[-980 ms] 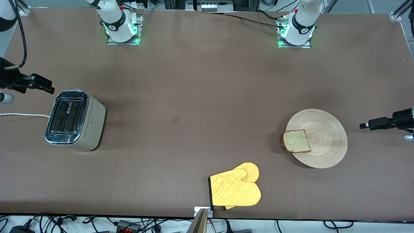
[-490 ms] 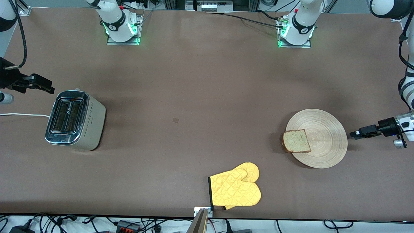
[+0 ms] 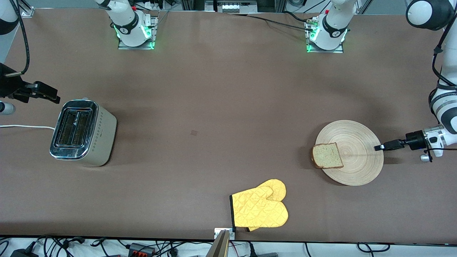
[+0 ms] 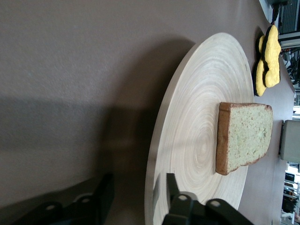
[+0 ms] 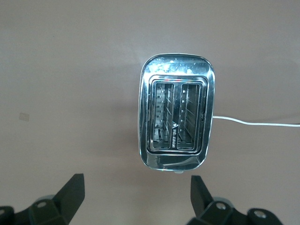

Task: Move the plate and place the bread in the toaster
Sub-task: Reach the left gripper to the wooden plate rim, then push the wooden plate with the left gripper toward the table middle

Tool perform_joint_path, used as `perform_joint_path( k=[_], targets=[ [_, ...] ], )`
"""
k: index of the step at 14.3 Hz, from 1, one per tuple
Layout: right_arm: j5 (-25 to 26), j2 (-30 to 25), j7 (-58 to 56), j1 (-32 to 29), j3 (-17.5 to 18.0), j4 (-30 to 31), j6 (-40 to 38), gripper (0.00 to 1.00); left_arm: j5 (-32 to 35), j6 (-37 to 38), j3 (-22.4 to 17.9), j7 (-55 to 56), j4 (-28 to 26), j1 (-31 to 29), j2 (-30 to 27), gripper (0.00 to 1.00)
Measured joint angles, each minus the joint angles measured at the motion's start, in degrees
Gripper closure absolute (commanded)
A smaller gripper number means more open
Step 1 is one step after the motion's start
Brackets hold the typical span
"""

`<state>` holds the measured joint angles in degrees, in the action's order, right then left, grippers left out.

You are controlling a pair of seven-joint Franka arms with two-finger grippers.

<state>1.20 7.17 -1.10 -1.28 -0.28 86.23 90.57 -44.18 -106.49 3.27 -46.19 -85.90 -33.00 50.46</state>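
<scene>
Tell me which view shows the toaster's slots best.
The right wrist view: it looks straight down into both empty slots of the toaster. The front view shows the toaster smaller and at an angle. The left wrist view catches only an edge of it.

table: brown matte surface, evenly lit | edges: metal framing at corners | below the near edge: cables on a pale floor
</scene>
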Motion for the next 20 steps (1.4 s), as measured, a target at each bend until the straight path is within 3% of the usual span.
perform_joint_path(
  k=[5,13,18,20],
  targets=[
    [0.0,0.0,0.0,0.0,0.0,0.0,0.0,0.00,-1.0,4.2,0.1,0.0,1.1,-0.4,-0.2,0.97],
    [0.0,0.0,0.0,0.0,0.0,0.0,0.0,0.00,-0.7,10.9,3.1,-0.1,1.2,2.0,-0.2,0.99],
    [0.0,0.0,0.0,0.0,0.0,0.0,0.0,0.00,-0.8,12.0,5.1,2.4,0.9,11.1,0.0,0.99],
    [0.0,0.0,0.0,0.0,0.0,0.0,0.0,0.00,-3.8,11.9,5.4,5.8,0.5,16.1,0.1,0.99]
  ],
)
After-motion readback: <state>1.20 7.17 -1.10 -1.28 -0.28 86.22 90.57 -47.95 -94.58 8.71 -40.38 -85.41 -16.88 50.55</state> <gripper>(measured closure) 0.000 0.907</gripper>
